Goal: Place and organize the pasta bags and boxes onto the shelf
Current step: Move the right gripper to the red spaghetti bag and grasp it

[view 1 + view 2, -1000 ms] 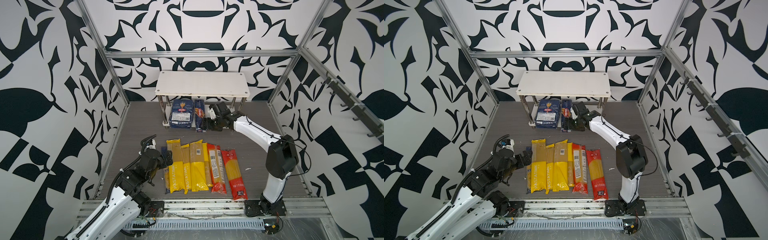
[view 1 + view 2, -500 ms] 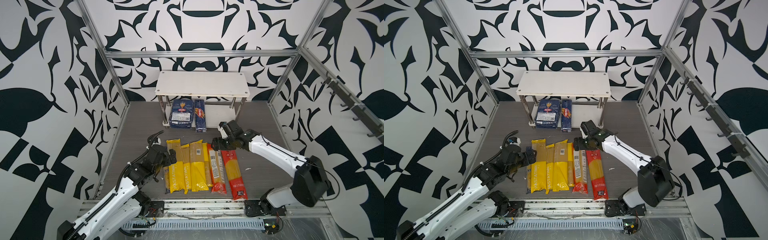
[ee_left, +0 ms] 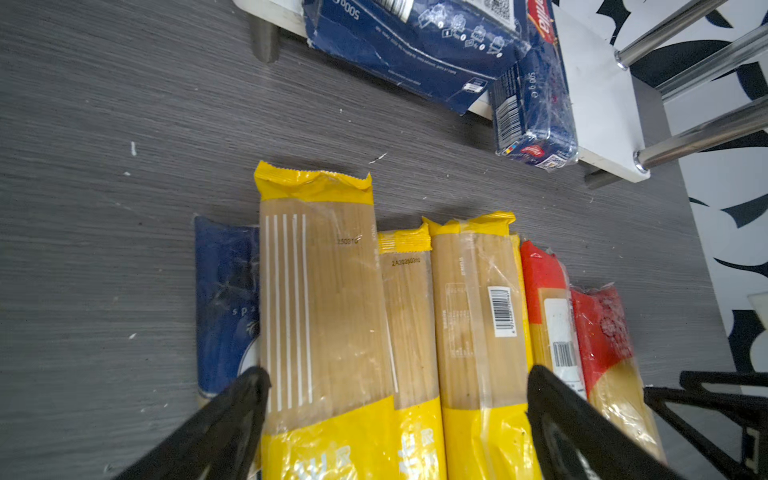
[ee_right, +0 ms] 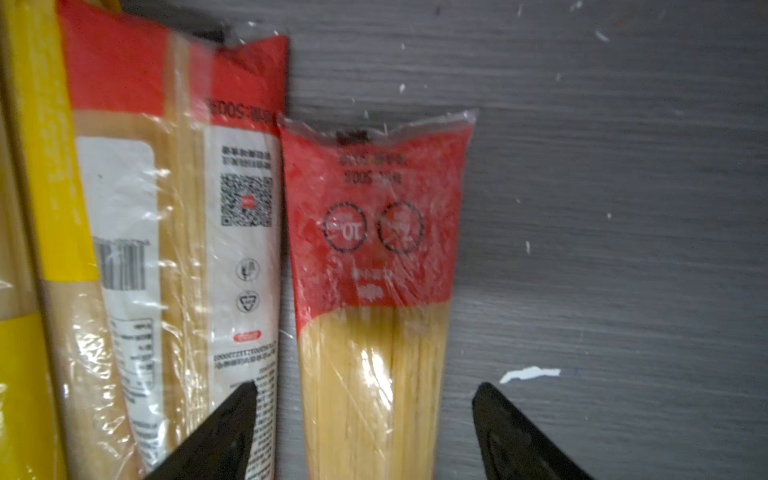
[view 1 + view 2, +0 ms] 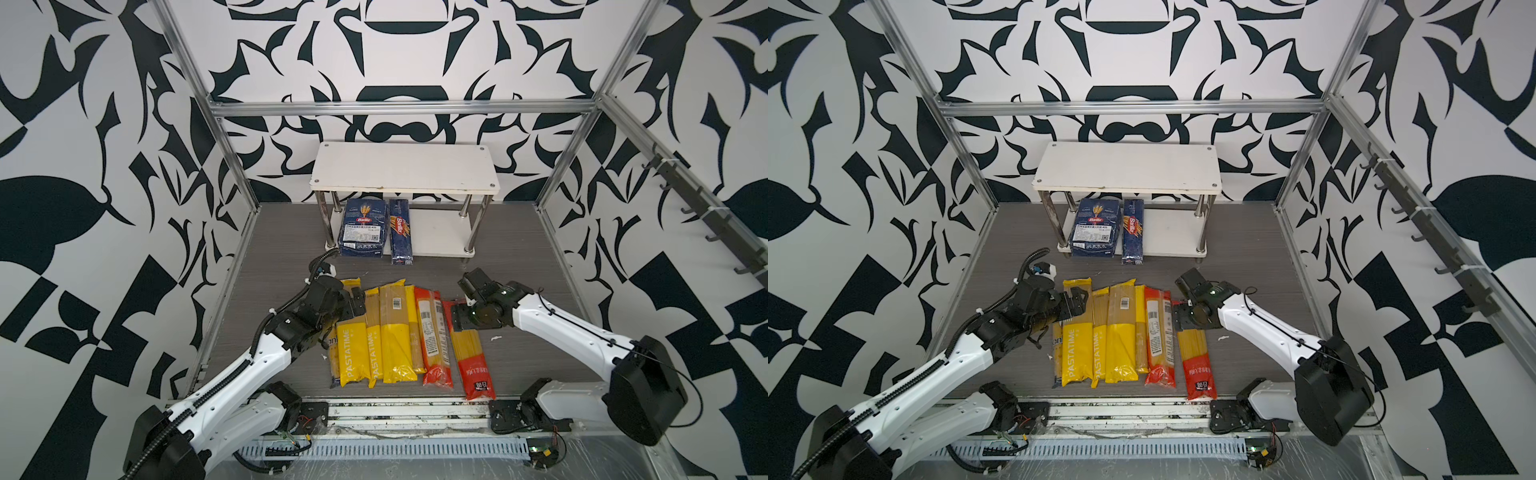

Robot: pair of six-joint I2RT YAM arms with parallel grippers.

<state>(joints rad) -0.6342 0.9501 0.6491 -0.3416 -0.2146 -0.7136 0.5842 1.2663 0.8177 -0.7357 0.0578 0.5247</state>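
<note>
The white two-tier shelf stands at the back. Both dark-blue pasta boxes lie on its lower board, the wide one left of the narrow one, their front ends overhanging. Several yellow bags and two red bags lie side by side on the grey table. A dark-blue bag is mostly hidden under the leftmost yellow bag. My left gripper hovers open over the yellow bags. My right gripper is open, straddling the rightmost red bag.
Aluminium frame posts and patterned walls enclose the table on three sides. Both arm bases sit on the front rail. Small white scraps lie on the table right of the red bags. The shelf's right half holds nothing.
My right gripper has pulled back from the shelf and come down over the rightmost red bag. The left gripper has reached forward over the far ends of the yellow bags.
</note>
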